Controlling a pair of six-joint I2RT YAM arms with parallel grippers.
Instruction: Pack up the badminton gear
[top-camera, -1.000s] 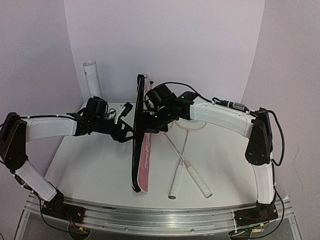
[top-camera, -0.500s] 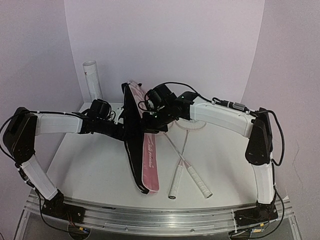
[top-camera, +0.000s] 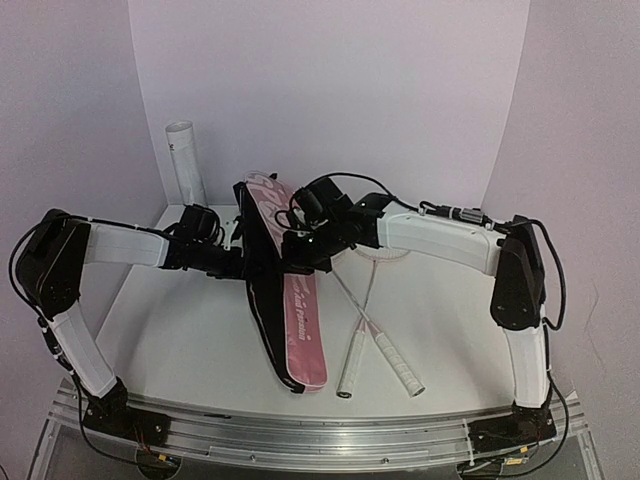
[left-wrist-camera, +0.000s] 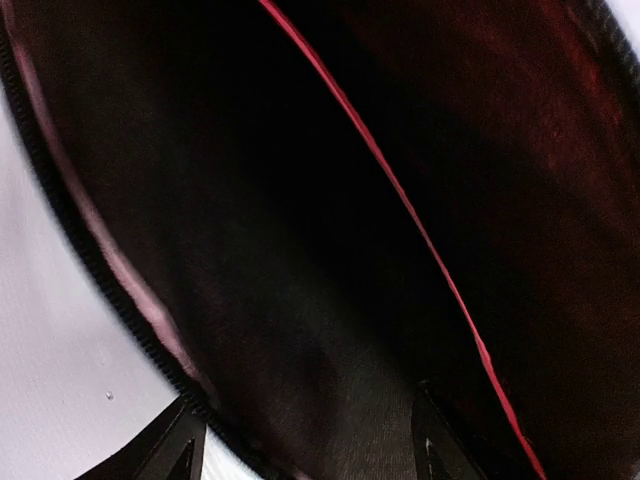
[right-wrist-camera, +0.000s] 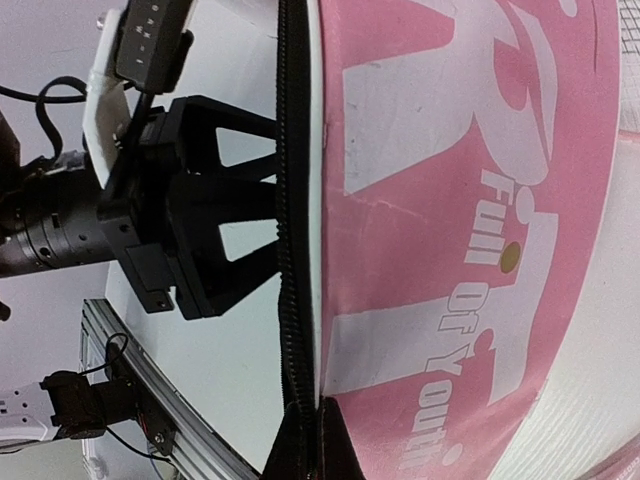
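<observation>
Tabletop (top-camera: 180, 330): pink bag (top-camera: 297, 322) now tipped flatter; right fingers (right-wrist-camera: 290, 455) pinching zipper edge, left fingers (left-wrist-camera: 175, 455) spread at mouth.

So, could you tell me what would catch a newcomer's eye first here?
The long pink bag lies down the middle of the table, with the left pincer and right pincer together near the middle of its length, the right one shut on its zipper edge. Two white rackets lie crossed just right of it, and a white tube stands at the far left.
</observation>
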